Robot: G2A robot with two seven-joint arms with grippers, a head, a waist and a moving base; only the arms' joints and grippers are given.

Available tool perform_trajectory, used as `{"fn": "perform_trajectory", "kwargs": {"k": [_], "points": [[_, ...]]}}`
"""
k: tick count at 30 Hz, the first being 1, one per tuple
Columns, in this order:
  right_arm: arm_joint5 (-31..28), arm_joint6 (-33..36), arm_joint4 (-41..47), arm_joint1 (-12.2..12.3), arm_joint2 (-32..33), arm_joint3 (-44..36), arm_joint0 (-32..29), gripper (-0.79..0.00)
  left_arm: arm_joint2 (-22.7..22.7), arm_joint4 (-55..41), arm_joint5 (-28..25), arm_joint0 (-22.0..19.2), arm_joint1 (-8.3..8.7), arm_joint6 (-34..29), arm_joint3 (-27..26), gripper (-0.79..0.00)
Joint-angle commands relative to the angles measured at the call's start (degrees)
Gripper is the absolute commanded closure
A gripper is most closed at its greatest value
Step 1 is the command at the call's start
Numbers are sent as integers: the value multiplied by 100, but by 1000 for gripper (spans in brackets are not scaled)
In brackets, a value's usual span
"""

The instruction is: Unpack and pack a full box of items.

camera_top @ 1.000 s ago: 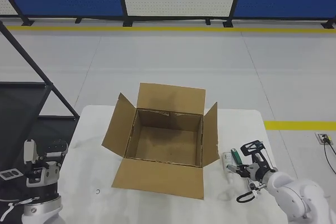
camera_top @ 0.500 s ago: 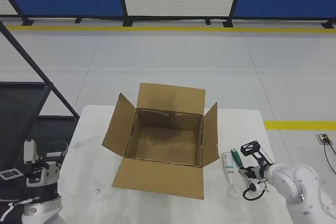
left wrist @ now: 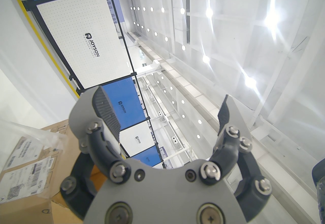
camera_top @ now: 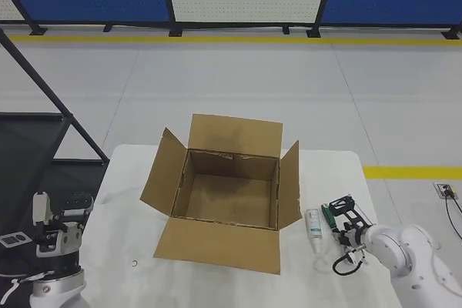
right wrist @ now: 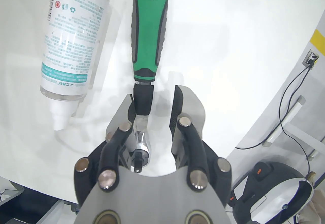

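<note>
An open cardboard box stands mid-table with nothing visible inside. To its right lie a clear white-labelled bottle and a green-handled ratchet tool, side by side on the white table. My right gripper is low over the tool's neck, open. One finger is against the black neck, with a gap to the other. My left gripper is at the table's front left corner, pointing up, open and holding nothing.
A black metal frame stands left of the table. The table's right edge runs close to the right gripper, with a cable and floor socket beyond. Labelled cardboard is beside the left gripper.
My right gripper has moved down and to the green-handled tool. The tool still rests on the table beside the bottle. The left arm has not moved.
</note>
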Motion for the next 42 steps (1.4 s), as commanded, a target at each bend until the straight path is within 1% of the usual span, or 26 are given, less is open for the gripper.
{"fn": "perform_trajectory", "kwargs": {"k": [1, 7, 12, 15, 18, 19, 21, 27, 32, 35, 39, 42], "points": [[-9, 4, -17, 14, 28, -96, -82, -332, 0, 0, 0, 0, 0, 0, 0, -785], [-41, 45, 11, 37, 53, -223, -208, -339, 0, 0, 0, 0, 0, 0, 0, -785], [-53, 59, 32, 26, -82, -101, -129, -336, 0, 0, 0, 0, 0, 0, 0, -785], [-43, 58, 44, 19, -153, 23, -58, -320, 0, 0, 0, 0, 0, 0, 0, -785], [3, 87, 55, 13, -201, 141, 25, -228, 0, 0, 0, 0, 0, 0, 0, -785], [7, 92, 60, 11, -215, 167, 47, -185, 0, 0, 0, 0, 0, 0, 0, -785], [21, 80, 69, 11, -228, 194, 72, 0, 0, 0, 0, 0, 0, 0, 0, -785], [163, -63, 86, 32, -118, -81, -29, 0, 0, 0, 0, 0, 0, 0, 0, -785], [354, -243, 315, 60, 165, -589, -170, 0, 0, 0, 0, 0, 0, 0, 0, -785], [511, -350, 477, 73, 352, -1094, -227, 0, 0, 0, 0, 0, 0, 0, 0, -785], [727, -500, 629, 81, 541, -2148, -304, 0, 0, 0, 0, 0, 0, 0, 0, -785], [908, -579, 582, 81, 572, -3041, -365, 0, 0, 0, 0, 0, 0, 0, 0, -785]]}}
